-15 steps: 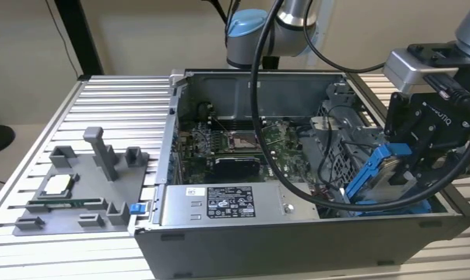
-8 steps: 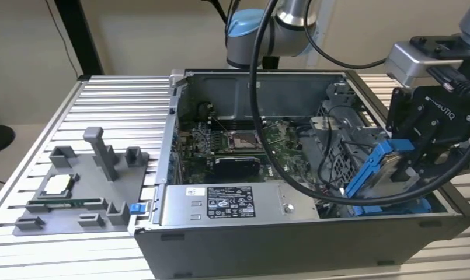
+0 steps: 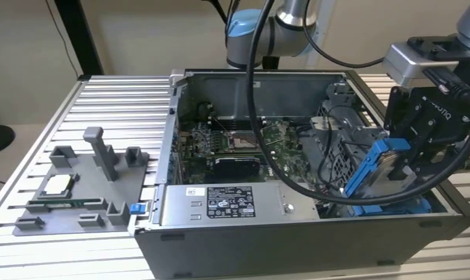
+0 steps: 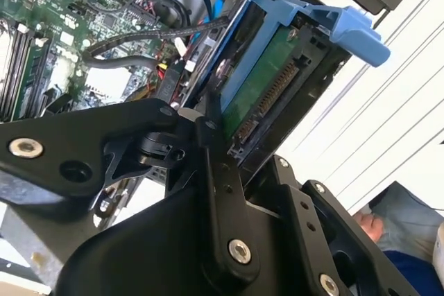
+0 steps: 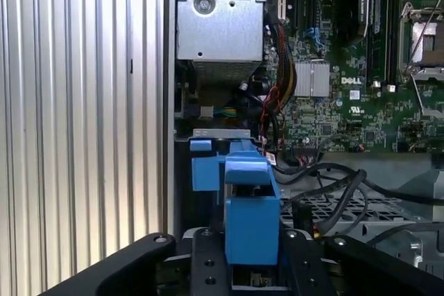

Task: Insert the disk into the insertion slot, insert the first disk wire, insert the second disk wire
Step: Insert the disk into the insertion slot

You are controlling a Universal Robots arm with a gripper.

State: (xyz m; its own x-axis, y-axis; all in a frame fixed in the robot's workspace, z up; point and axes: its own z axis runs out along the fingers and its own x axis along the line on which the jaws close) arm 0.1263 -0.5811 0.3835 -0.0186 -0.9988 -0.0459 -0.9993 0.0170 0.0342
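In the exterior view, the jaws are clamped on the disk (image 3: 379, 169), which sits tilted between them, with the insertion slot (image 3: 342, 158) just below; square its blue frame to the slot walls before lowering. The second wrist view adds the disk's green underside and connector (image 4: 267, 95). The first wrist view adds loose cables (image 5: 333, 195) crossing the slot beside the jaws.

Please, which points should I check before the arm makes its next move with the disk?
1. Grip: the gripper is shut on the disk: ok.
2. Disk seated in the insertion slot: not ok, it stands tilted, not fully in.
3. The disk connector is uncovered: ok.
4. Slot free: not ok, black wires cross its perforated metal.
5. The arm cable free of snagging: cannot tell.
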